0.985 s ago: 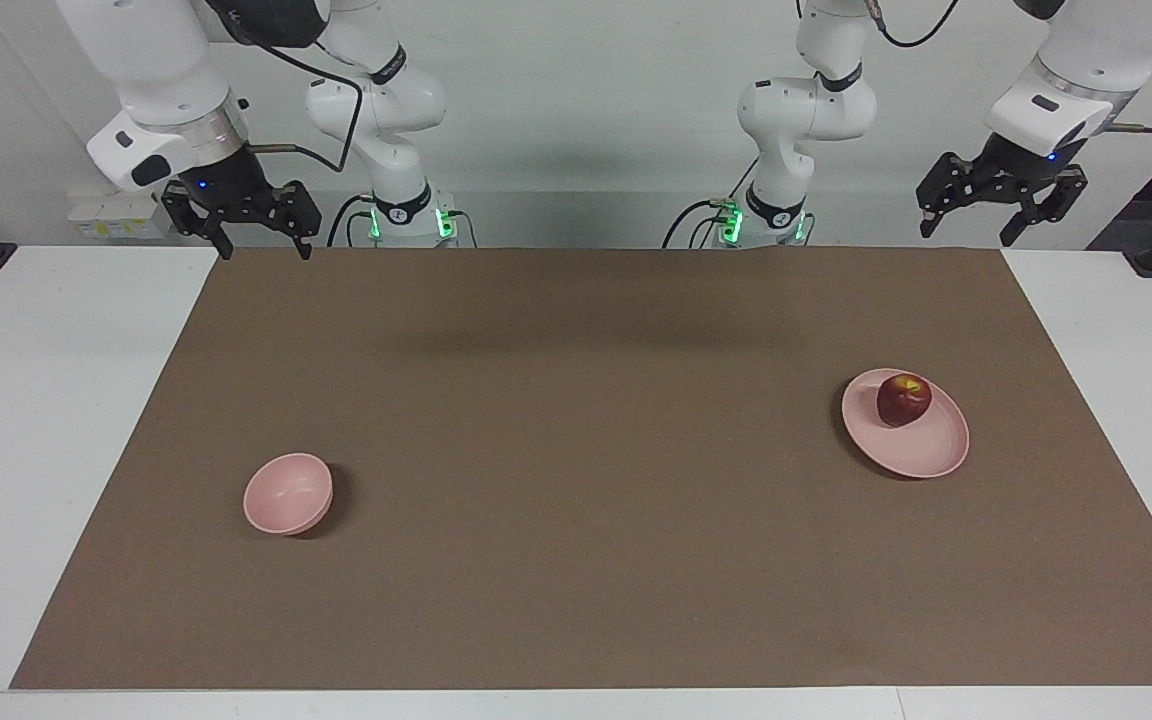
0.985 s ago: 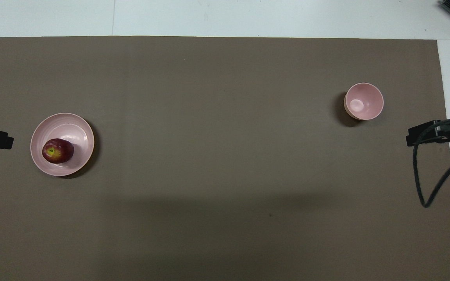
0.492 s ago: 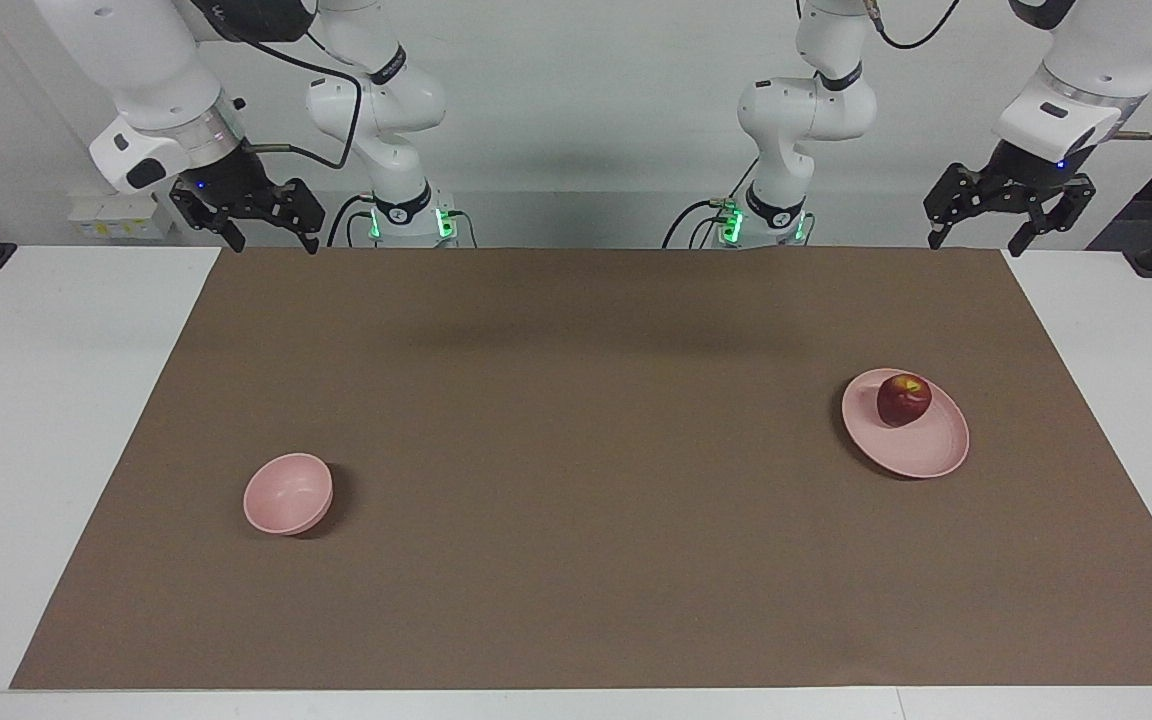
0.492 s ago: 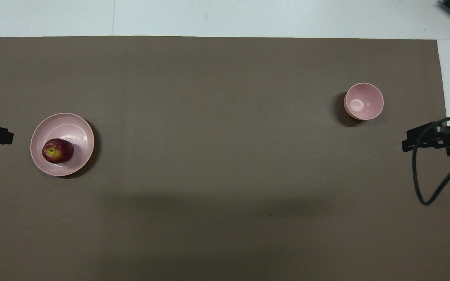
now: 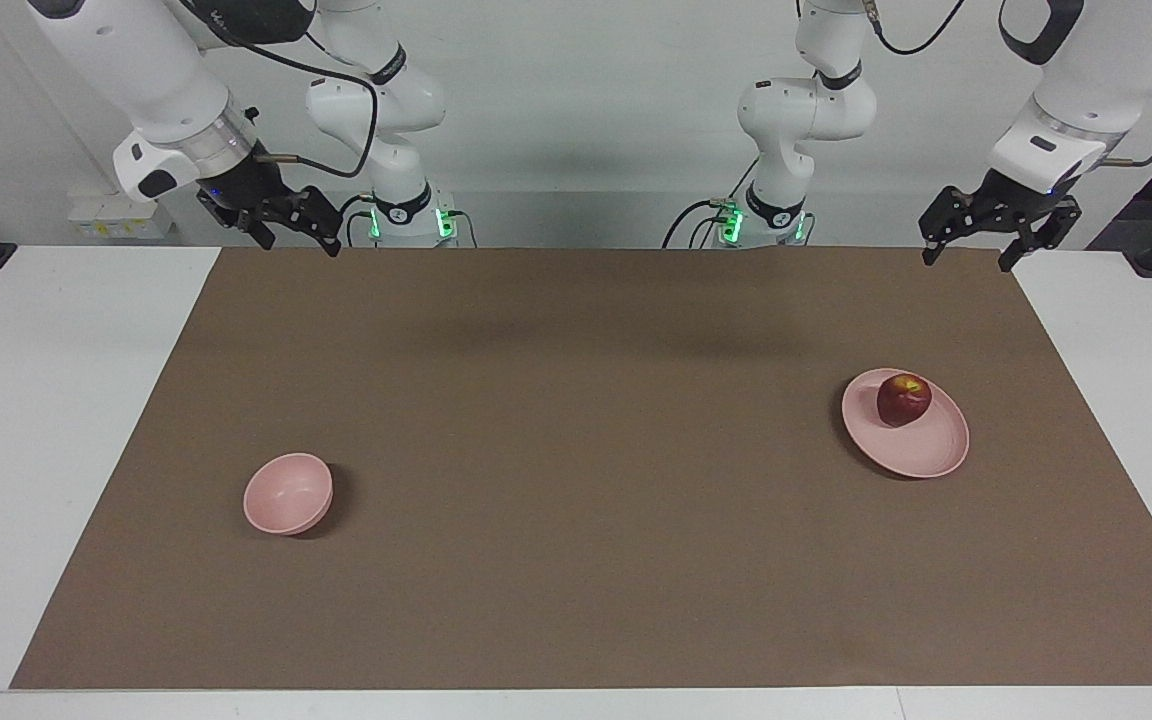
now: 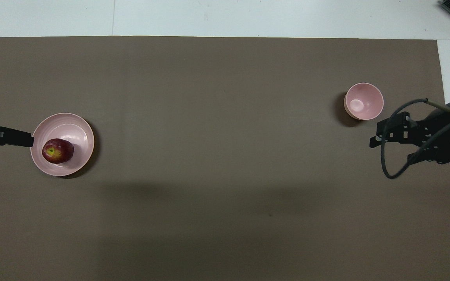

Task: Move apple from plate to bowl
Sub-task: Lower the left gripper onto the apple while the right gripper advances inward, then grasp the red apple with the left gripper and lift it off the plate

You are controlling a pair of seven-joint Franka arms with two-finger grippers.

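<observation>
The dark red apple [image 5: 903,400] [image 6: 57,150] sits on the wide pale pink plate [image 5: 931,452] [image 6: 77,127] toward the left arm's end of the mat. The small deep pink bowl [image 5: 287,493] [image 6: 363,101] stands empty toward the right arm's end. My left gripper [image 5: 966,257] is open and empty, raised well above the mat beside the plate; in the overhead view one of its fingers [image 6: 14,137] reaches the plate's rim. My right gripper [image 5: 302,242] [image 6: 390,150] is open and empty, raised above the mat beside the bowl.
A brown mat [image 5: 576,450] covers most of the white table [image 5: 56,400]. The two arm bases [image 5: 396,215] [image 5: 771,215] stand at the robots' edge of the table.
Both grippers have moved in from the table's ends over the mat, the left toward the plate and the right toward the bowl. The apple, plate and bowl have not moved.
</observation>
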